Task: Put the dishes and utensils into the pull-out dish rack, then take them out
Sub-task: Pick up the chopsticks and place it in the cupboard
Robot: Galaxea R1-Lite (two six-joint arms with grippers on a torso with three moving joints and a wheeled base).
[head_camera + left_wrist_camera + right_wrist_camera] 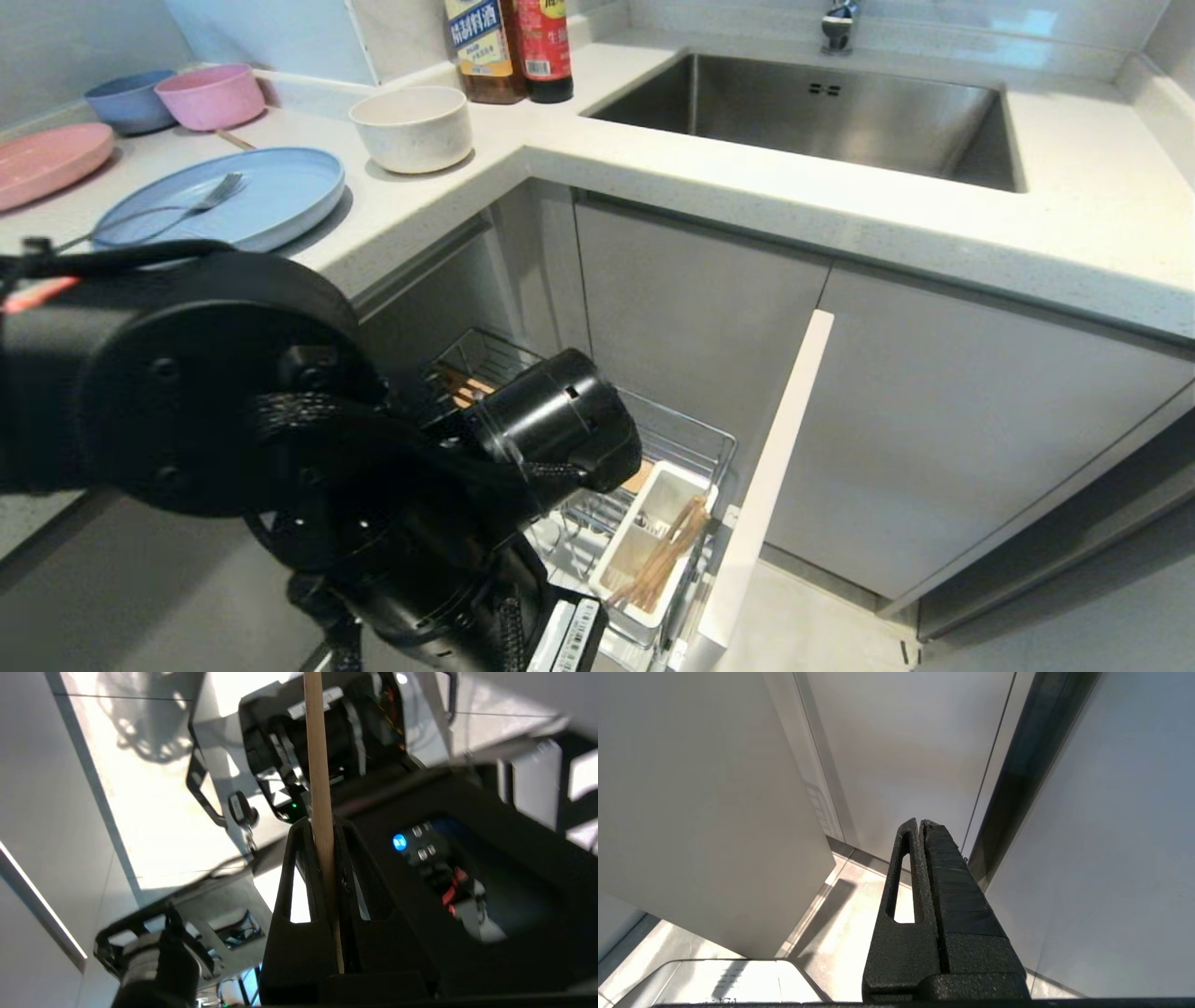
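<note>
Between left fingers [299,858]: one chopstick [320,765], clamped, sticking out past the tips. More chopsticks [665,553] in cup [644,523] of rack [695,439]. Plate [280,191], fork [177,207], bowl [411,126] on bench [747,201]. Right fingers [908,858] pressed together, holding nothing.

beside the steel-grey sink [840,112]: a cream-white bowl [412,128], a pale blue plate [252,198] with a grey fork [177,210]; light-wood chopsticks [665,556] in a white cup [627,569].

Beside the sink [803,112], 2 bottles carry labels: the amber bottle [484,47] reads "精制料酒"; the red-labelled bottle [543,42] has print too small to read.
</note>
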